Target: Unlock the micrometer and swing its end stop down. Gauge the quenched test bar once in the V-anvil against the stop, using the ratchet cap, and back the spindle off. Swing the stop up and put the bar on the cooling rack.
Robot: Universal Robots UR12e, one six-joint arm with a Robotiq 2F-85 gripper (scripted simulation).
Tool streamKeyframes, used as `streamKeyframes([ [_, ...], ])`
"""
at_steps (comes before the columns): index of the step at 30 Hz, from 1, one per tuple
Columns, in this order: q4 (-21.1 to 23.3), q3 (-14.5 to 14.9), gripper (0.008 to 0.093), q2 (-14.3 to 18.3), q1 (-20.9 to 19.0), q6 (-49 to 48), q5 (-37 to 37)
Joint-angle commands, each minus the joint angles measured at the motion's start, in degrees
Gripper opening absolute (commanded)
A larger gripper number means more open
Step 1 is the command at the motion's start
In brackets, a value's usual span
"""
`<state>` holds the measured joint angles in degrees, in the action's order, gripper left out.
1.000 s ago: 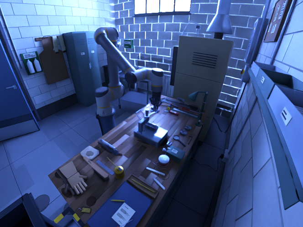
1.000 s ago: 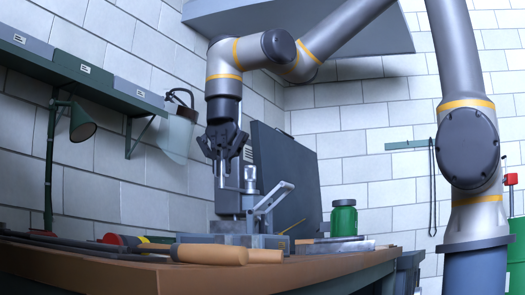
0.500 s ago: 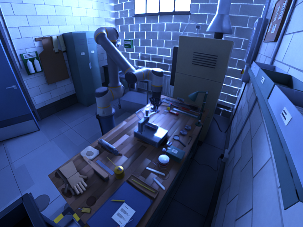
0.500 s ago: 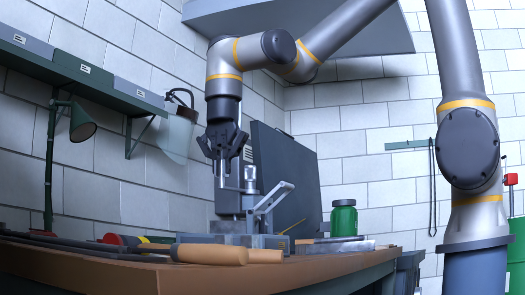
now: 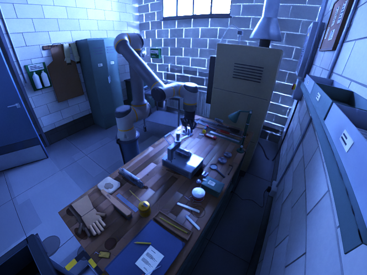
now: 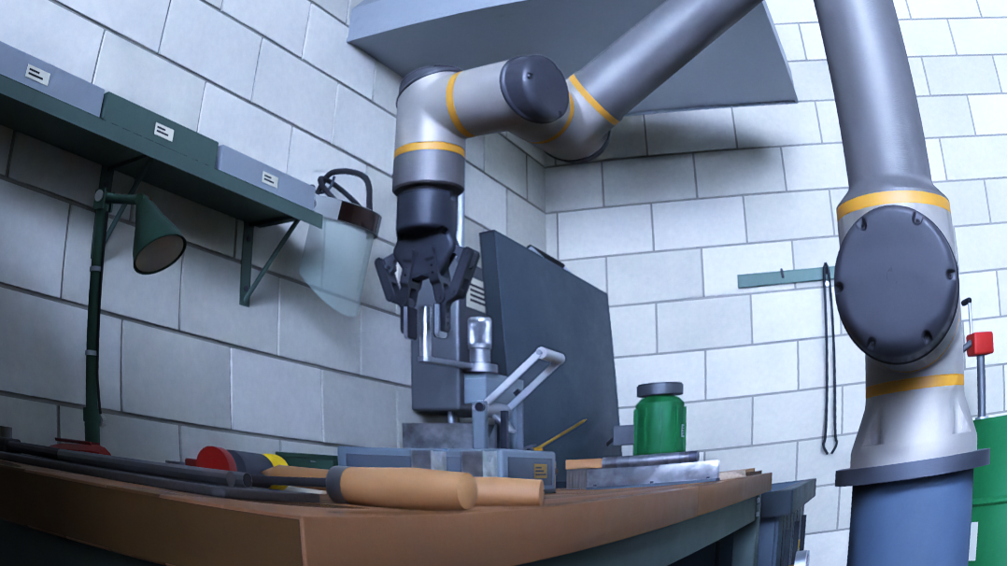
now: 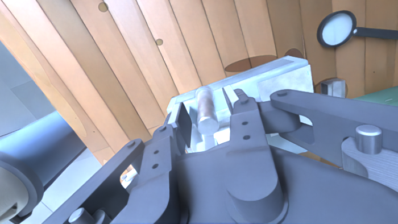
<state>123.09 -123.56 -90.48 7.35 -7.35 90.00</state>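
Note:
At the far end of the wooden bench stands the micrometer fixture (image 5: 181,158) on its grey base. Above its far end my gripper (image 6: 425,318) points straight down, open, around a thin upright bar, the end stop's arm (image 6: 423,336). In the wrist camera this upright bar (image 7: 206,110), seen nearly end-on, stands between my fingers (image 7: 211,125), and I hold nothing. The knurled ratchet cap (image 6: 479,333) stands upright just beside my fingers. A grey lever (image 6: 522,376) slants up from the fixture.
A green jar (image 6: 658,418) stands behind the fixture. A wooden-handled tool (image 6: 422,487) and long dark rods lie near the bench edge. A desk lamp (image 5: 241,124), a magnifier (image 7: 337,28), a glove (image 5: 89,217) and small tools are spread over the bench. A tall cabinet (image 5: 244,88) rises behind.

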Motion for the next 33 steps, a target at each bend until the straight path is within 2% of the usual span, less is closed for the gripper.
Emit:
streamKeyframes([
  [1, 0.0, 0.0, 0.042, 0.0, 0.0, 0.0, 0.0],
  [14, -0.6, 0.4, 0.042, -0.4, 0.0, 0.0, 0.0],
  [28, -9.6, 5.5, 0.042, -4.3, 0.0, 0.0, 0.0],
  [33, -11.3, 6.5, 0.042, -4.9, 0.0, 0.0, 0.0],
])
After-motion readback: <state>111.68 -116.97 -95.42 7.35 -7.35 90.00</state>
